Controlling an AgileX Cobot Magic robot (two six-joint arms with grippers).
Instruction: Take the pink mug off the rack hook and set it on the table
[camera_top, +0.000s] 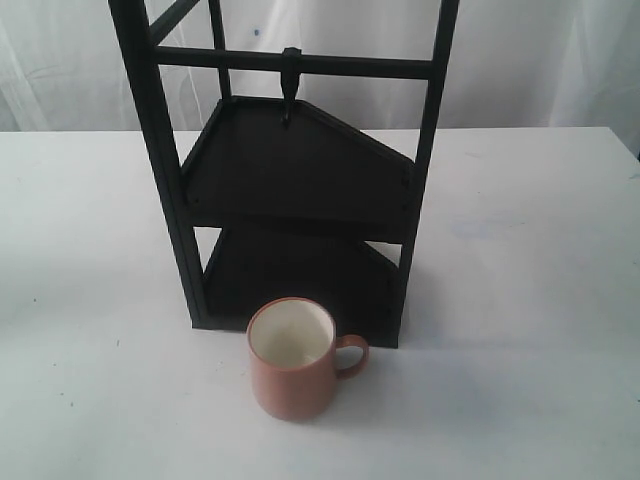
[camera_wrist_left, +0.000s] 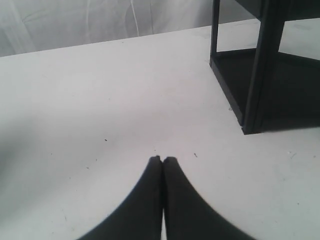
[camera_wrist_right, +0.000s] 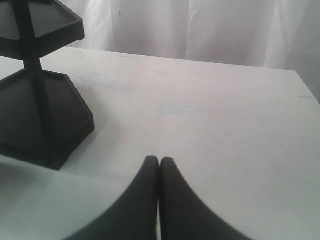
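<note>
Plainly upright, the single pink mug (camera_top: 292, 362) stands on the table (camera_top: 520, 300), just in front of the black rack (camera_top: 165, 170) and near its lower front edge. It is a matte salmon cylinder with a smooth cream inside, and its one loop handle points toward the right of the exterior view. The one rack hook (camera_top: 290, 88), a short black peg, hangs bare from the middle of the thin crossbar (camera_top: 370, 66), well above the mug. Under it sit two flat, angular black shelves, an upper shelf (camera_top: 300, 165) and a lower shelf (camera_top: 300, 280). The tabletop is a broad matte white with faint specks, and a white curtain (camera_top: 540, 60) hangs behind. The left gripper (camera_wrist_left: 162, 160) has its two dark, curved fingers pressed together and pinches nothing, over bare table near a corner post of the rack. The right gripper (camera_wrist_right: 159, 161) is likewise pressed together on nothing, with the two shelves off to one side. Neither wrist view takes in the mug, and the exterior view takes in neither gripper, so how the mug lies relative to them cannot be told.
</note>
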